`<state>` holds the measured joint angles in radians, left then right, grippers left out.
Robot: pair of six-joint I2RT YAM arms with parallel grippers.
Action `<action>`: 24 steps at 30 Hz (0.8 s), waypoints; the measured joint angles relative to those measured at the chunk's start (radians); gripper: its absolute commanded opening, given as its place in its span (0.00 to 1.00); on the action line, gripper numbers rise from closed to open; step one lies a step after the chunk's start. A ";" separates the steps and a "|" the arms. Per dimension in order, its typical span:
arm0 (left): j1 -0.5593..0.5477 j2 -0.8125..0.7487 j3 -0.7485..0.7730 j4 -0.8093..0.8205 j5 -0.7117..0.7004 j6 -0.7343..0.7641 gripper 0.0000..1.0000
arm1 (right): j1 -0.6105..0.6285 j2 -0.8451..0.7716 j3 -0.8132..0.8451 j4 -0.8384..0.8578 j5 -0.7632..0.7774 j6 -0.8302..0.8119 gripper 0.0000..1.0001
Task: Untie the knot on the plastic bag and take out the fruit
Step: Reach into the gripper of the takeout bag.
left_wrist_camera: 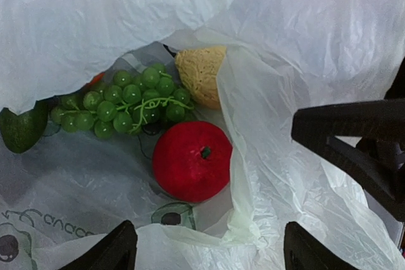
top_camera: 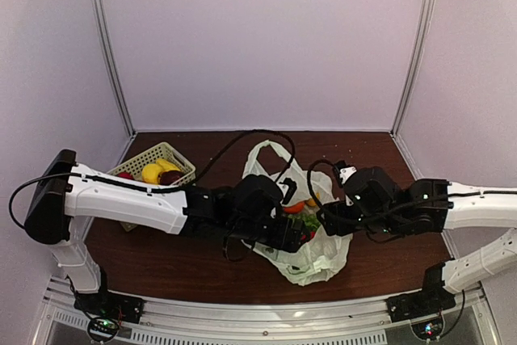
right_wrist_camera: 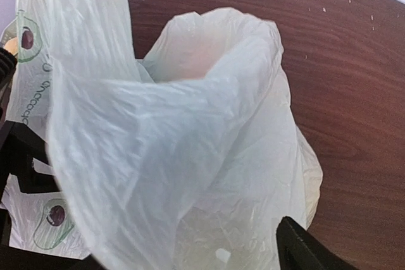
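The plastic bag lies mid-table with its mouth open; no knot shows, and one loop handle stands free at the back. In the left wrist view, the bag holds a bunch of green grapes, a round red fruit, a tan netted fruit and a dark green piece. My left gripper is open at the bag's mouth, the rim between its fingers. My right gripper looks open against the bag's right side; only its right finger shows, the left one hidden by plastic.
A pale green slotted basket with yellow and red fruit stands at the back left, beside the left arm. Metal posts and white walls close in the brown table. The right gripper's black finger shows in the left wrist view.
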<state>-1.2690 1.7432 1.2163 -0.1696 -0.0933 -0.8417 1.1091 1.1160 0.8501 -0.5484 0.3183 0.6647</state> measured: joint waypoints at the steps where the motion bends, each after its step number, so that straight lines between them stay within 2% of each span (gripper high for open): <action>1: 0.000 0.010 -0.004 0.011 0.003 -0.004 0.75 | 0.000 0.008 -0.007 0.003 0.000 0.002 0.63; 7: -0.008 0.072 -0.068 0.093 0.045 -0.034 0.60 | -0.001 0.013 -0.113 0.017 -0.011 0.047 0.61; 14: -0.060 0.118 -0.094 0.137 0.091 -0.042 0.54 | -0.001 -0.032 -0.282 0.017 -0.065 0.129 0.64; 17: -0.070 0.118 -0.103 0.161 0.114 -0.042 0.54 | -0.001 -0.039 -0.314 0.018 -0.083 0.150 0.54; 20: -0.073 0.118 -0.110 0.171 0.127 -0.042 0.55 | -0.001 -0.034 -0.328 0.026 -0.102 0.164 0.28; 24: -0.073 0.117 -0.109 0.166 0.113 -0.040 0.61 | -0.001 -0.016 -0.329 0.047 -0.121 0.173 0.09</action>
<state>-1.3418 1.8599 1.1072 -0.0040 0.0196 -0.8814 1.1084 1.0996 0.5213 -0.5011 0.1978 0.8379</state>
